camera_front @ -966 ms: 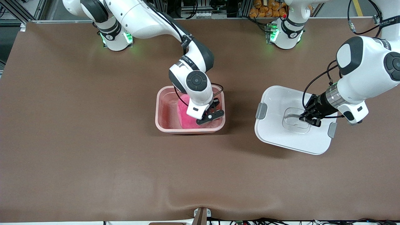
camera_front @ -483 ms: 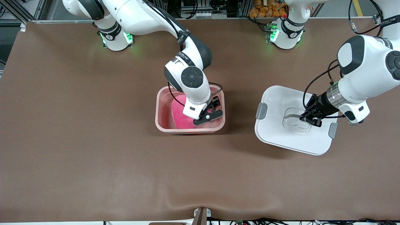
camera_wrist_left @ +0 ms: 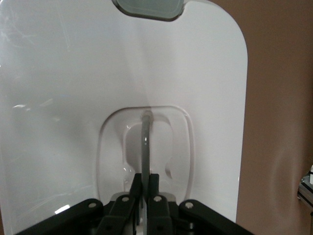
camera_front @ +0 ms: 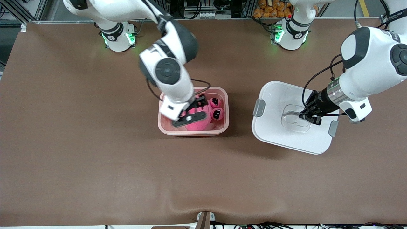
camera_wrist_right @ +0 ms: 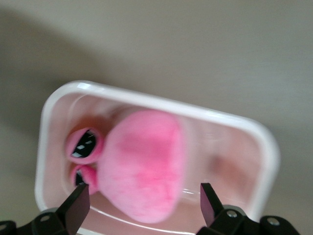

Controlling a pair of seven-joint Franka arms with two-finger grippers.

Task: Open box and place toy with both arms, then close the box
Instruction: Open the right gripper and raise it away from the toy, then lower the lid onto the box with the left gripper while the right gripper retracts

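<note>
At centre frame the toy [camera_front: 203,115] lay in the open box [camera_front: 224,95] under the right gripper [camera_front: 189,112], fingers spread and empty, while the left gripper [camera_front: 307,115], at right, pinched the lid [camera_front: 279,136] by its handle [camera_wrist_left: 145,142].

Right pincer [camera_front: 189,113] spread wide, raised, left pincer [camera_front: 307,115] clamped tight, raised

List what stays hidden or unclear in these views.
- Front view: part of the bright pink plush toy and of the translucent pink plastic tub, covered by the right tool.
- Left wrist view: white lid's edges cut off.
- Right wrist view: toy blurred.
</note>
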